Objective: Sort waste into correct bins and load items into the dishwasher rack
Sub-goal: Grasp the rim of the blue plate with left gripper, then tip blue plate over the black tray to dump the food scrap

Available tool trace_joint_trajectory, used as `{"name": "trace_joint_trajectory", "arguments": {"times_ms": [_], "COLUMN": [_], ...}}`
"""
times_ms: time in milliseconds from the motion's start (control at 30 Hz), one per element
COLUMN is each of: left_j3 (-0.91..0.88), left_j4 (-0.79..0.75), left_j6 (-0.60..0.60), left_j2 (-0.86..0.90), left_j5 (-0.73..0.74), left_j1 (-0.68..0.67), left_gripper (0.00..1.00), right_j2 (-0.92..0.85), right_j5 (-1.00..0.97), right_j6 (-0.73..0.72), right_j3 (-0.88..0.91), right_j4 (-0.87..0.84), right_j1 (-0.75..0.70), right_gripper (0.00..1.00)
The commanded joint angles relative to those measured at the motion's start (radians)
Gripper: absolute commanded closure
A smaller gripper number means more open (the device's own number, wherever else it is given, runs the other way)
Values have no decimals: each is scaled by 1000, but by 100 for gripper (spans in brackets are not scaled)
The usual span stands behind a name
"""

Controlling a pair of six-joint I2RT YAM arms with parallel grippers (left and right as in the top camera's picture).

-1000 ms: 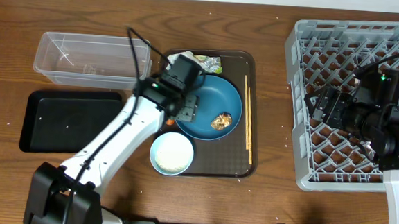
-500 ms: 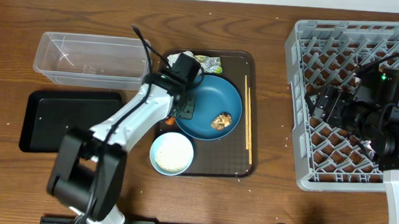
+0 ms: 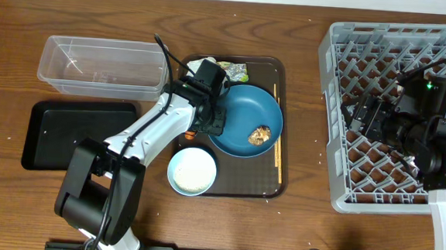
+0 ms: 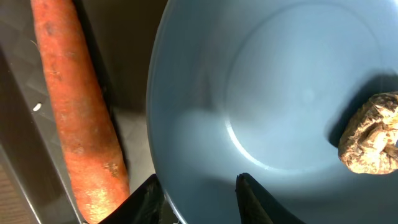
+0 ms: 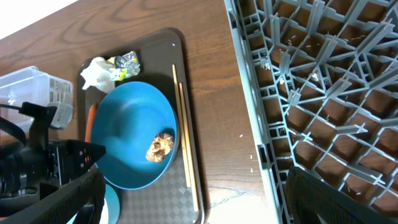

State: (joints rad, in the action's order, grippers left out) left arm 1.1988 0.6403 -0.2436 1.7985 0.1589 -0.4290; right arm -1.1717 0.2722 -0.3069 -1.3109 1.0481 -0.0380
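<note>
My left gripper [image 3: 211, 121] [image 4: 199, 186] is part open at the left rim of the dark-blue plate [image 3: 248, 119] [image 4: 267, 74], which lies on the brown serving tray. A brown food lump [image 3: 261, 133] [image 4: 371, 134] rests on the plate's right side. The orange carrot [image 4: 74, 106] lies just left of the plate. The crumpled napkin [image 3: 209, 64] and the printed wrapper [image 3: 234, 67] lie behind the plate. The chopsticks [image 3: 277, 144] lie along its right side, and the white bowl [image 3: 192, 171] sits in front. My right gripper [image 3: 361, 118] [image 5: 199, 205] is open and empty over the grey rack [image 3: 402, 43]. The cups are out of view.
The clear tub [image 3: 102, 66] stands at the back left, with the black tray [image 3: 79, 135] in front of it. The brown serving tray [image 3: 231, 189] holds the plate, bowl and chopsticks. The rack fills the right side, its left wall close to the serving tray.
The plate has shifted to the right, now overlapping the chopsticks' side. The food lump moved right with it. The right arm has not moved.
</note>
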Motion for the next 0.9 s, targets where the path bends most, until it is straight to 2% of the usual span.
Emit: {"name": "trace_joint_trajectory", "arguments": {"times_ms": [0,167,700,867], "left_j3": [-4,-4,-4,-4], "left_j4": [2,-18,-82,-99], "left_j6": [-5,-5,-5,-5], "left_j2": [-1,-1,73,91], "left_j5": [-18,-74,-74,-74], "left_j1": [-2,-2,-2,-2], "left_gripper": [61,61,63,86], "right_j2": [-5,-5,-5,-5], "right_j5": [-6,-6,-6,-6], "right_j6": [-15,-22,-22,-22], "right_j3": [-2,-2,-2,-2], "right_j4": [-8,-11,-11,-11], "right_j1": [13,13,13,13], "right_gripper": [14,14,13,13]}}
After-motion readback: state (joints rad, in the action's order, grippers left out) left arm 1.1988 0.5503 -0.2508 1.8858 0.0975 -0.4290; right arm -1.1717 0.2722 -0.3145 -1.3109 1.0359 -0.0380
